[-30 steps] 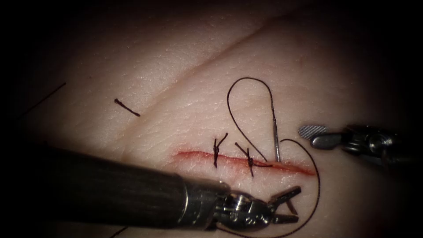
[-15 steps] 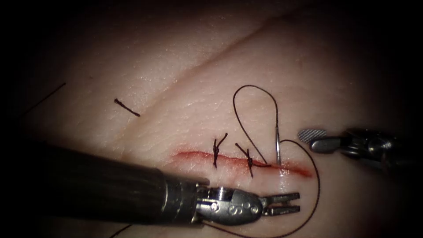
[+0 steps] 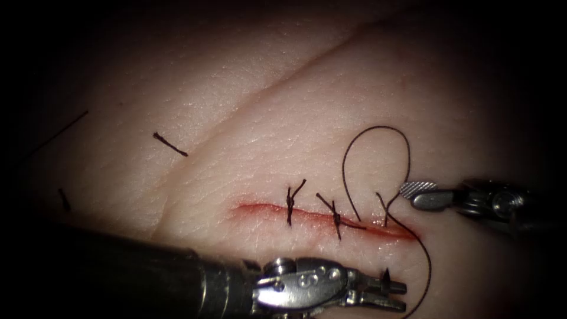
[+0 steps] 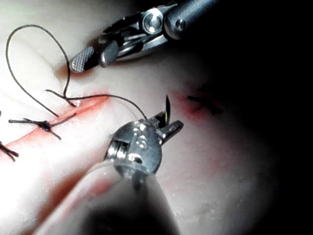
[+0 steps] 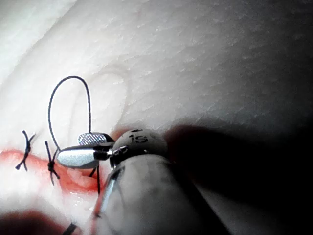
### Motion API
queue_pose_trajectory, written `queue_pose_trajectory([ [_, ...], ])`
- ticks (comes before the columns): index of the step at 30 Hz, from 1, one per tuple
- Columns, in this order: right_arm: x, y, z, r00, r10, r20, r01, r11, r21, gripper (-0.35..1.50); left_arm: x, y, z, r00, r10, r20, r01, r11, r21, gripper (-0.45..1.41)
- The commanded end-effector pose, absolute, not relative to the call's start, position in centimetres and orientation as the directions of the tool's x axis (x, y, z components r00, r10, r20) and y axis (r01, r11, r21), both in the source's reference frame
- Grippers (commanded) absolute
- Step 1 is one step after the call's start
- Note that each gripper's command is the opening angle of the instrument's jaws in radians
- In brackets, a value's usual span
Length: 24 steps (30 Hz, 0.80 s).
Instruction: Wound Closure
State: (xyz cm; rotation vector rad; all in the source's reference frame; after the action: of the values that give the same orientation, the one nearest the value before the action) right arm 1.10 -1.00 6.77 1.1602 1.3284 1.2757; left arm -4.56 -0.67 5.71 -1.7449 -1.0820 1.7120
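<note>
The cut [image 3: 319, 215] runs across the tissue [image 3: 248, 118] with two knotted stitches [image 3: 335, 216] on it. My left tool [image 3: 401, 295] lies just below the cut's right end, jaws shut on the needle [image 3: 387, 275]. A short dark pointed piece of the needle [image 4: 167, 105] sticks up out of the left tool [image 4: 168, 125], clear of the tissue. The rest is hidden. Thread [image 3: 378, 127] loops above the cut, enters the tissue near its right end, and a second strand curves down toward the left tool. My right tool [image 3: 410, 195] hovers open beside the loop, holding nothing.
A cut end of thread [image 3: 170, 144] lies on the tissue far left of the cut, another short piece [image 3: 63, 199] near the left shaft [image 3: 118, 277]. A long crease [image 3: 283, 74] crosses the tissue above. Red fluid [image 4: 200, 104] marks the tissue near the left jaws.
The needle that stood upright in the tissue at the cut's right end is gone from there. My left tool moved slightly down and now grips it below the cut. The thread loop shifted right.
</note>
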Motion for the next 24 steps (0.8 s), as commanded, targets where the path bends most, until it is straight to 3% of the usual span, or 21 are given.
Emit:
queue_pose_trajectory([
  [1,1.14,-1.1,6.8,-0.122,0.993,-0.01,0.031,0.013,0.999,0.34,-4.6,-0.7,5.7,-0.084,0.8,-0.594,0.223,-0.566,-0.794,-0.45],
  [12,0.95,-1.1,6.8,-0.103,0.995,-0.007,0.039,0.012,0.999,0.34,-4.33,-0.9,5.0,-0.044,0.851,-0.523,0.338,-0.48,-0.81,-0.45],
  [16,0.94,-1.1,6.8,-0.104,0.995,-0.001,0.042,0.005,0.999,0.42,-4.22,-1.0,4.6,-0.026,0.843,-0.537,0.369,-0.491,-0.789,-0.45],
  [17,0.95,-1.1,6.8,-0.107,0.994,-0.029,0.037,0.034,0.999,0.57,-4.16,-1.0,4.5,0.002,0.801,-0.598,0.374,-0.555,-0.743,-0.45],
  [19,0.96,-1.1,6.7,-0.115,0.987,-0.116,0.022,0.119,0.993,0.68,-4.11,-1.0,4.4,0.034,0.75,-0.66,0.368,-0.623,-0.69,-0.45],
  [21,0.97,-1.1,6.7,-0.112,0.968,-0.226,0.005,0.228,0.974,0.69,-4.05,-1.1,4.4,0.063,0.671,-0.738,0.31,-0.716,-0.625,-0.45],
  [23,0.98,-1.1,6.7,-0.025,0.877,-0.48,-0.05,0.479,0.877,0.71,-3.94,-1.1,4.3,0.07,0.571,-0.818,0.228,-0.807,-0.544,-0.45],
  [24,0.98,-1.1,6.7,-0.025,0.877,-0.48,-0.05,0.479,0.877,0.71,-3.94,-1.1,4.3,0.07,0.571,-0.818,0.228,-0.807,-0.544,-0.45],
])
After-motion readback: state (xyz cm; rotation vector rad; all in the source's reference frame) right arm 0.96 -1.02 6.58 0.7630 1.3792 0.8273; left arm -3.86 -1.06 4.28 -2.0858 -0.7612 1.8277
